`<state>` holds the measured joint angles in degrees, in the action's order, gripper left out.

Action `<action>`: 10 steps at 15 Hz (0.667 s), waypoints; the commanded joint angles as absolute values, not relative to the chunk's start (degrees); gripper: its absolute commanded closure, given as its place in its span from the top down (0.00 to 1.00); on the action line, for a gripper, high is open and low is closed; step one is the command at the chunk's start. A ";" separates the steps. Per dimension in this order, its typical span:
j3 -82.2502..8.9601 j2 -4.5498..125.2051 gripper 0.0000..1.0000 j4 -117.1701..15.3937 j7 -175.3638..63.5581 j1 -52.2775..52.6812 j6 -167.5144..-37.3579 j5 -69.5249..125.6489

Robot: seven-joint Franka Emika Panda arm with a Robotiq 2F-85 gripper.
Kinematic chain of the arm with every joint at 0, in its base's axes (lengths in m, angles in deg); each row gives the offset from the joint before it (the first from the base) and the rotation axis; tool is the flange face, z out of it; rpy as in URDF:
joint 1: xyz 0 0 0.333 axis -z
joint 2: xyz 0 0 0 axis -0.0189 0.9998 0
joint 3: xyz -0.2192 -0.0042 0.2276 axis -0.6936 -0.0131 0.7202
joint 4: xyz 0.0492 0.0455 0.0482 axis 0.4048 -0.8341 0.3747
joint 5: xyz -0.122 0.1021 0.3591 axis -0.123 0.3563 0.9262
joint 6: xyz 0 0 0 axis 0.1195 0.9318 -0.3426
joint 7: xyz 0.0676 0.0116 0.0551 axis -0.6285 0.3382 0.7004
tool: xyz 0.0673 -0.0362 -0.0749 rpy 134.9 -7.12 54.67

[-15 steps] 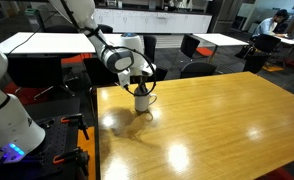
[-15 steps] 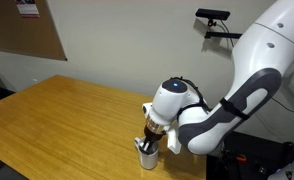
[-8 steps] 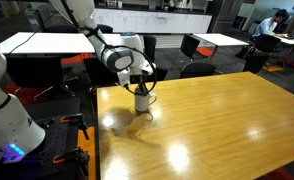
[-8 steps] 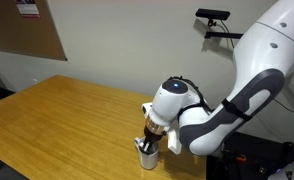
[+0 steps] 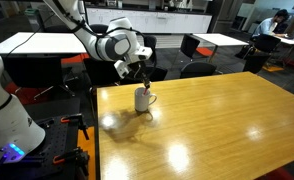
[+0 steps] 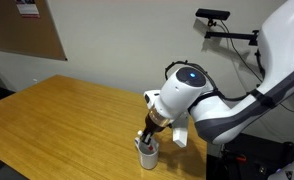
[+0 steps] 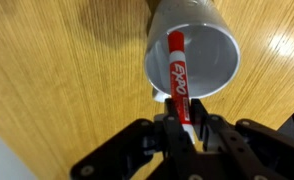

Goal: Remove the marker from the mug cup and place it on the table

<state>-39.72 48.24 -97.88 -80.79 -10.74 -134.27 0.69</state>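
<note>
Half done: gripper (image 7: 184,125) jaws pinched on marker (image 7: 177,75) end at 6 o'clock; far end within mug cup (image 7: 215,55) mouth toward 12. Left: clear rim, lay marker on table (image 7: 67,80).

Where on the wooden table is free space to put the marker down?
The table is bare nearly everywhere: the whole wide surface from the mug cup to the edges away from the arm. Crowded is only the corner at the mug cup, where the gripper hangs above it, shut on the marker.
</note>
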 commanded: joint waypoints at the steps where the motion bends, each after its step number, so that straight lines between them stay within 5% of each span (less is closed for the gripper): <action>1: -40.32 40.38 0.05 -100.97 -87.93 -11.72 -131.55 -7.62; 10: -36.56 30.20 0.05 -101.01 -105.79 -9.35 -126.56 -30.81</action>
<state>-38.43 34.12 -100.31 -100.21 -10.62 -130.00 -24.62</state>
